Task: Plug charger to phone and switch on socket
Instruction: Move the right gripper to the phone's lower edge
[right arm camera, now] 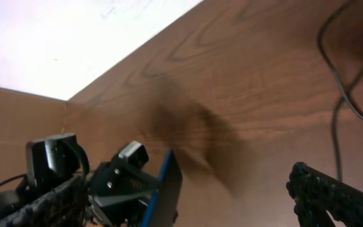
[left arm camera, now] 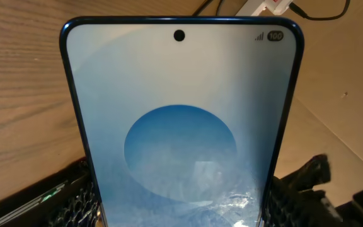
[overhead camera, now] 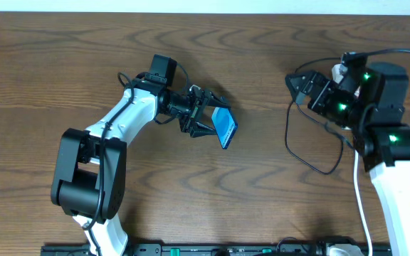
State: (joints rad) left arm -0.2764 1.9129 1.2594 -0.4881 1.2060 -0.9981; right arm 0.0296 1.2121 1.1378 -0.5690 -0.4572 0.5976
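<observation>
My left gripper is shut on the phone and holds it off the table, its blue screen facing the left wrist camera. The jaws clamp the phone's lower sides. The phone's blue edge also shows in the right wrist view. My right gripper is open and empty, its fingers wide apart, to the right of the phone. The charger's black cable loops on the table below the right gripper. Its plug end is visible. The socket is mostly hidden under the right arm.
The table is dark wood, with a pale wall beyond its far edge. Black robot cables run along the right arm. A black rail runs along the front edge.
</observation>
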